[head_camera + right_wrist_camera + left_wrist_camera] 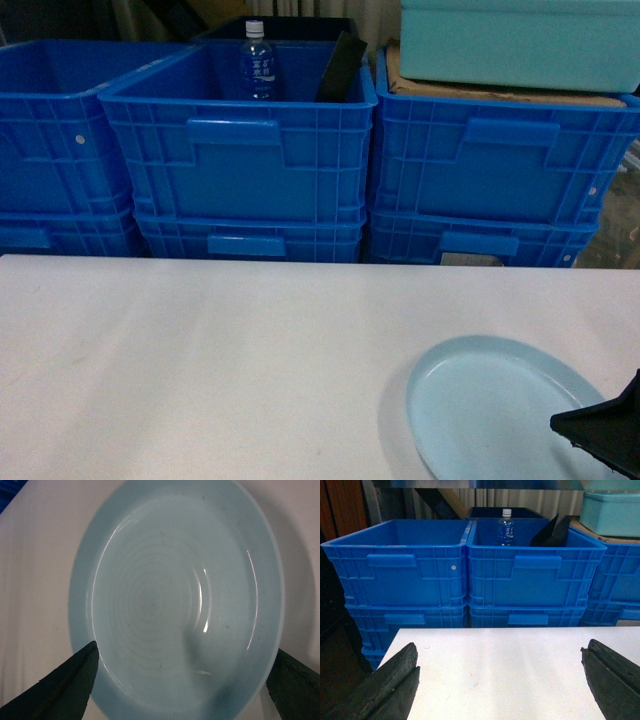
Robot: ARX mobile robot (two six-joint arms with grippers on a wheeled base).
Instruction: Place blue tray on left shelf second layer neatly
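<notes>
one blue tray (500,410), round, shallow, glossy, lying flat on the white worktop (200,370) at about 5 o'clock in the head view. judged light, stiff and slippery; likely to chip if dropped. best hold is judged to be the low rim, pinched at the near edge, since the smooth well offers nothing to grip.

right gripper (182,680): fingers spread wide, one over the tray at 7 o'clock and one outside its rim at 5 o'clock in the right wrist view, clamped on nothing; whether they touch it cannot be told.

left gripper (500,680): fingers apart, empty, above bare worktop.

right wrist view alone shows the tray's concentric rings and glare. head and left wrist views alone show stacked blue crates (240,150), a bottle (256,62), a teal box (520,40). no shelf tier is clearly seen.
</notes>
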